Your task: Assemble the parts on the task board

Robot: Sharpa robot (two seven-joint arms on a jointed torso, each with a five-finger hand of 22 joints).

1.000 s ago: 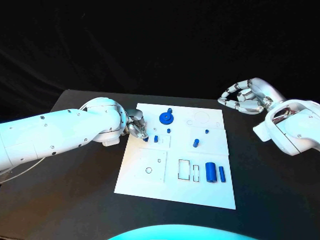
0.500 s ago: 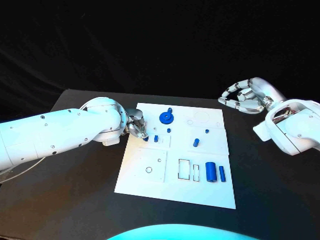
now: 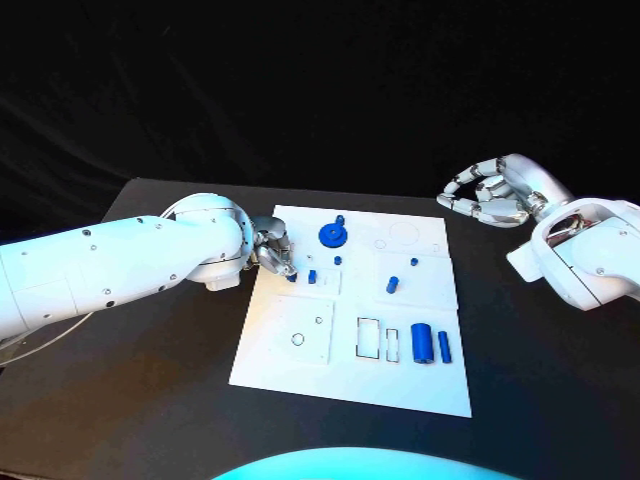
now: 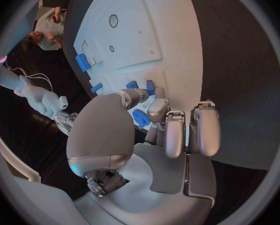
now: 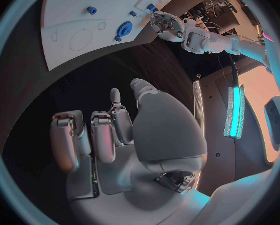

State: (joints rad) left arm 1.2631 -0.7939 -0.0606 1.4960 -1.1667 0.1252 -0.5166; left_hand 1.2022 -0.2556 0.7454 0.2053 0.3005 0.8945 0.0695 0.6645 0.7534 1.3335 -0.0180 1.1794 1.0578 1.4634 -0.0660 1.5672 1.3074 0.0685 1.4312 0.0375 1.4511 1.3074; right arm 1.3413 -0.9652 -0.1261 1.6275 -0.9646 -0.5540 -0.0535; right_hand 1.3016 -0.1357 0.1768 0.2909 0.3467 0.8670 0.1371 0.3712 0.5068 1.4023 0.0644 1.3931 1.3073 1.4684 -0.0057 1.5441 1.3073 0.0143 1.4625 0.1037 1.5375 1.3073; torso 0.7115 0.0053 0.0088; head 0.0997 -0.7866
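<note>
Your left hand [image 3: 273, 250] has its fingers closed round a small blue part [image 4: 140, 117] at the left edge of the task board [image 3: 306, 375], mid-counter, so you're likely at the placing; next, open and let go of it. I count roughly eight blue parts and one board, while your right hand [image 3: 489, 194] hovers loosely curled, empty, off the board's far right corner.
</note>
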